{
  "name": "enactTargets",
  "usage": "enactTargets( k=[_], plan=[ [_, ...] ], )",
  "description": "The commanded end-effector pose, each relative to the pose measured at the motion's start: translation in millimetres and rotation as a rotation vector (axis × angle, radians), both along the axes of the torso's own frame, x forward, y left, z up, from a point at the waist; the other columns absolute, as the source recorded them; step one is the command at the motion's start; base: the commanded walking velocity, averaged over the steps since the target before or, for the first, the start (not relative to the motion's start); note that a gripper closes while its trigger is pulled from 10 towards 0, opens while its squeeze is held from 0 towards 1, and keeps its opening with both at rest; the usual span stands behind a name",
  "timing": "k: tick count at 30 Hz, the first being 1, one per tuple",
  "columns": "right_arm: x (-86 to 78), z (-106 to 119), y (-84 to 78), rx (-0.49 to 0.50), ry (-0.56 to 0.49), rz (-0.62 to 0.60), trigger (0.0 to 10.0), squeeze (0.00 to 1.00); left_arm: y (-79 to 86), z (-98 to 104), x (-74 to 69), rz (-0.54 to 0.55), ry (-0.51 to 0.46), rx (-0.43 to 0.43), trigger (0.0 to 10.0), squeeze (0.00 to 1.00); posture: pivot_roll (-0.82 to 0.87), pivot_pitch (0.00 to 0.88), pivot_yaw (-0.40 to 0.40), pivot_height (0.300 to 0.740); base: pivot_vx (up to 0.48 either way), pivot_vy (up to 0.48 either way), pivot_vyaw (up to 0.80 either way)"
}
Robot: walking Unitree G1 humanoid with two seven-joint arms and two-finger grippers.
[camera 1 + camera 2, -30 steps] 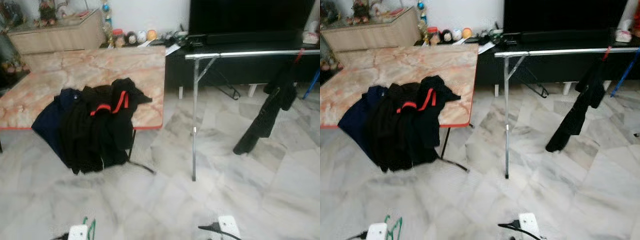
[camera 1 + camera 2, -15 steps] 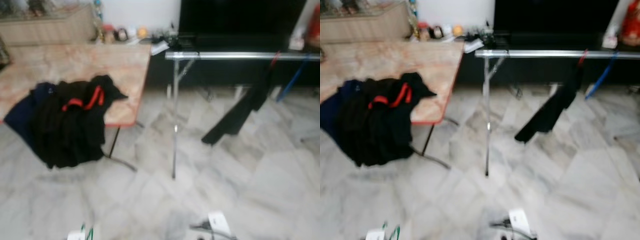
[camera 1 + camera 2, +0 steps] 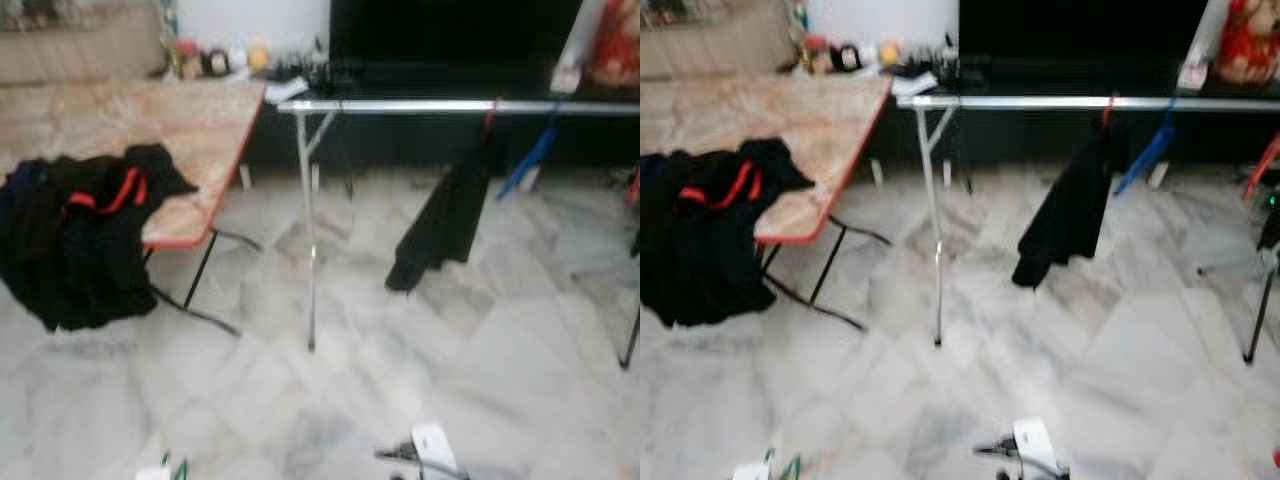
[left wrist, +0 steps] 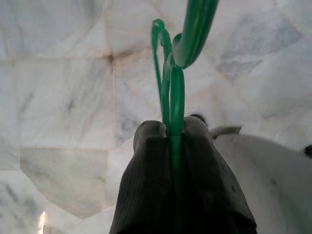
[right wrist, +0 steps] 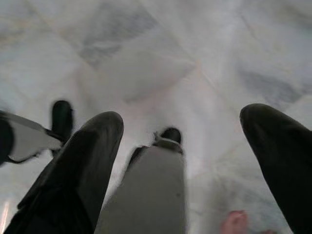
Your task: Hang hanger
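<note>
Below, left gripper (image 4: 170, 134) pinching green hanger (image 4: 176, 78)

One green hanger (image 4: 171, 73), one hand (image 5: 180, 146)

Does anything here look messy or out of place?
Yes. A heap of dark clothes slumps over the marble table's edge toward the floor instead of hanging, while only one black garment hangs on the metal rail.
</note>
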State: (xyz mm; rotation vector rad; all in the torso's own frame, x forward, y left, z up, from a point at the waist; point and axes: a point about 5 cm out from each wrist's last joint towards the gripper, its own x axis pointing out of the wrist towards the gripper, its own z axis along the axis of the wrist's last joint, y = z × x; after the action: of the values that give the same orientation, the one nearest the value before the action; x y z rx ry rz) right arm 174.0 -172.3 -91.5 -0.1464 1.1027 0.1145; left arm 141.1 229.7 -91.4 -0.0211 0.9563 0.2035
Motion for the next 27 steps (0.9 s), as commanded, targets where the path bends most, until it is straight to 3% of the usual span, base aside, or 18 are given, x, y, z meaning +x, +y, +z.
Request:
enactTargets(
  k=[1,27],
  plan=[
    [0.6,0.5,-2.7,-0.007,-0.003,0.001,10.0,0.00,-2.8,-1.8,-2.8,-0.013,0.016,-0.003,10.0,0.00,-0.04,0.000,0.060,0.740,0.000,-0.409,0.00],
    [0.7,0.5,-2.1,-0.011,-0.003,0.010,10.0,0.00,-3.7,-2.8,-5.2,-0.026,0.023,0.003,10.0,0.00,-0.03,0.000,0.056,0.740,0.000,-0.407,0.00]
  ],
)
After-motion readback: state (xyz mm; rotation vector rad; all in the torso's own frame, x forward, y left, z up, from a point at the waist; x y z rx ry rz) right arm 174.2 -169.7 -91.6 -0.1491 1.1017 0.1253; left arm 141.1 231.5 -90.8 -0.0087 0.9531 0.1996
